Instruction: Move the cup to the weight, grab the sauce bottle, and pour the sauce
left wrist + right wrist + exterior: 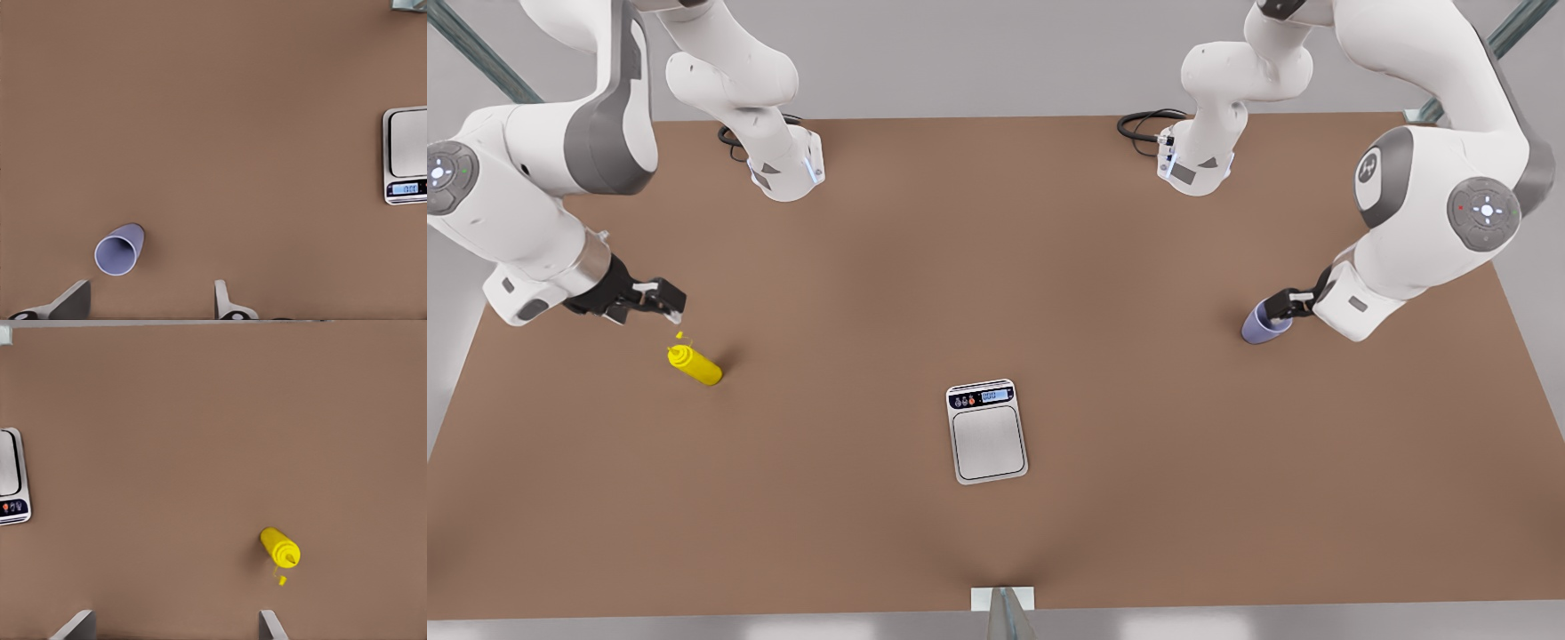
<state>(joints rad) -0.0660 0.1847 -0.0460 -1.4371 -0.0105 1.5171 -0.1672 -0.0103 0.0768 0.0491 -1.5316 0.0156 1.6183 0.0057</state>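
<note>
1. The weight is lying flat on the brown table, nearest the front view's lower edge and close to the middle, its steel plate toward the front and its black panel with the small blue display toward the arms' bases.
2. The sauce bottle is standing farther back on the front view's left, well apart from the weight; in the right wrist view the sauce bottle is showing its tapered nozzle cap, with a tiny yellow speck on the table just beside it.
3. The right gripper is hanging just above and behind the bottle without touching it; its fingers are standing spread wide, with nothing between them.
4. The cup is sitting at about the same depth on the front view's right, well apart from the weight, and in the left wrist view the cup is showing its open mouth.
5. The left gripper is reaching in right at the cup; its fingers are standing spread, and the cup is lying near one finger rather than squarely between them.
</note>
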